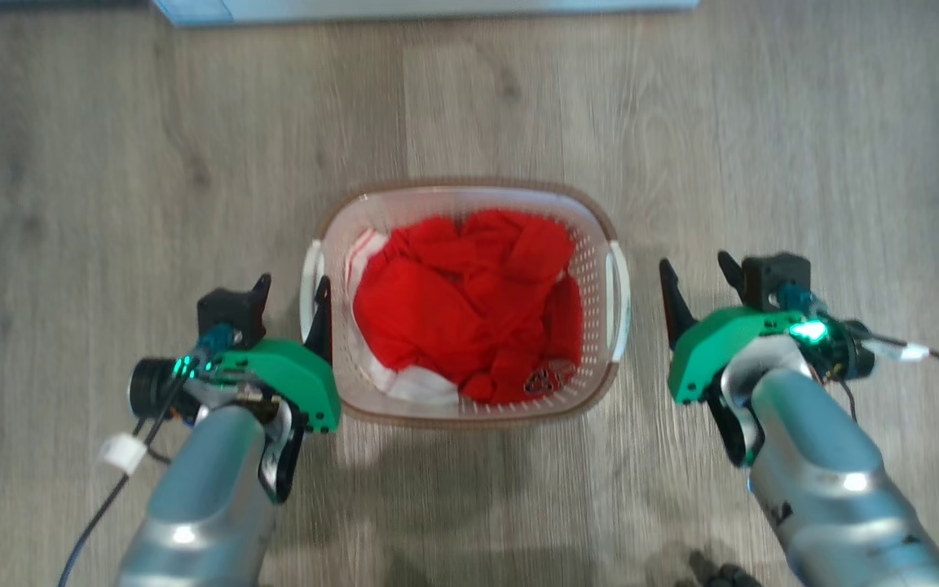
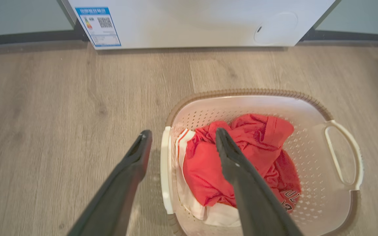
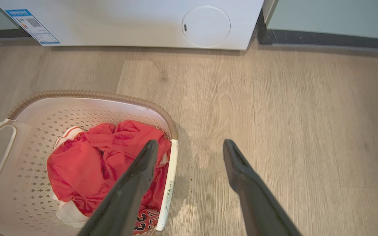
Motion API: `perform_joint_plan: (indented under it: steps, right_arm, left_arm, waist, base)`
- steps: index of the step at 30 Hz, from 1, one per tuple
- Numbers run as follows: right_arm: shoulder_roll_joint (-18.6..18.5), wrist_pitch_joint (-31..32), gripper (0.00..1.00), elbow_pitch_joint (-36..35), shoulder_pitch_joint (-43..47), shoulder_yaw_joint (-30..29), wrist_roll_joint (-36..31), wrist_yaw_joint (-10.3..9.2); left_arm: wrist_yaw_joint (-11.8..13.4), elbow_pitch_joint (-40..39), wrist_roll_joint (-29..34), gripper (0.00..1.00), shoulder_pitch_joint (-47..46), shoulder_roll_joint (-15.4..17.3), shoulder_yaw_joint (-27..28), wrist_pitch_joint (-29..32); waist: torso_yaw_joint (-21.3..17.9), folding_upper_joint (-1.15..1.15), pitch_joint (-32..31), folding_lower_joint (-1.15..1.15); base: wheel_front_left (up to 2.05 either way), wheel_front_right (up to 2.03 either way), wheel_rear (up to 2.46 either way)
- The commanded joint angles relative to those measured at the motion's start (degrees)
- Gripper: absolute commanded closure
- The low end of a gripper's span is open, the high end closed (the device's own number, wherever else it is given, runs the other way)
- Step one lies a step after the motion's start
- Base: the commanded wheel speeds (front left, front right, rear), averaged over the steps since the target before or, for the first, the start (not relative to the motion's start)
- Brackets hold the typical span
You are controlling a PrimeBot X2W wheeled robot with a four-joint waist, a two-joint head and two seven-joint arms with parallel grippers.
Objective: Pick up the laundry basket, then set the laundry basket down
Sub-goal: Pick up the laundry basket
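Our left gripper (image 1: 292,287) and right gripper (image 1: 695,265) both stand spread wide, holding nothing, on either side of the laundry basket (image 1: 469,189), which we see sitting on the wooden floor (image 1: 111,163) between them.

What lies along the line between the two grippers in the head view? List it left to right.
left gripper, open beside the basket's left handle → laundry basket → red clothes inside it → basket's right handle → bare wooden floor → right gripper, open
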Motion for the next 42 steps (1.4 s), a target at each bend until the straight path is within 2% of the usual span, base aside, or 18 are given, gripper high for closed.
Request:
perform_joint_plan:
  steps: [1,9,20,26,35,42]
  right_arm:
    - [-0.12,-0.71,0.0,0.75,-1.59,2.41,1.65,0.41]
    - [-0.12,-0.5,0.0,8.52,-7.9,7.38,7.67,0.41]
    - [-0.12,3.83,0.0,12.66,-12.59,16.02,16.93,0.41]
    - [-0.12,6.69,0.0,14.23,-15.18,20.03,20.71,0.41]
    - [-0.12,9.92,0.0,15.16,-19.21,25.02,26.6,0.41]
    - [-0.12,9.82,0.0,16.17,-21.2,27.91,29.53,0.41]
  left_arm:
    - [-1.2,1.46,0.91,0.0,-2.55,0.52,1.29,-0.38]
    - [-5.17,13.12,0.5,0.0,-10.34,0.52,0.94,-0.38]
    - [-7.3,27.74,-1.51,0.0,-18.84,0.52,-2.23,-0.22]
    - [-8.18,30.07,-1.88,0.0,-22.61,0.52,-4.28,1.57]
    - [-8.84,31.12,-1.37,0.0,-27.48,0.84,-8.82,7.65]
    - [-8.87,31.27,-3.62,0.0,-28.96,0.8,-10.74,10.17]
  waist:
    - [-0.45,0.0,4.27,-0.02]
    - [-0.42,0.0,10.05,-0.02]
    - [-0.48,0.0,14.51,-0.02]
    - [-0.25,0.0,17.12,-0.02]
    - [0.29,0.0,21.51,-0.02]
    - [0.39,0.0,23.34,-0.02]
  base:
    - [0.0,0.0,0.0]
    - [0.0,0.0,0.0]
    - [0.0,0.0,0.0]
    - [0.0,0.0,0.0]
    - [0.0,0.0,0.0]
    - [0.0,0.0,0.0]
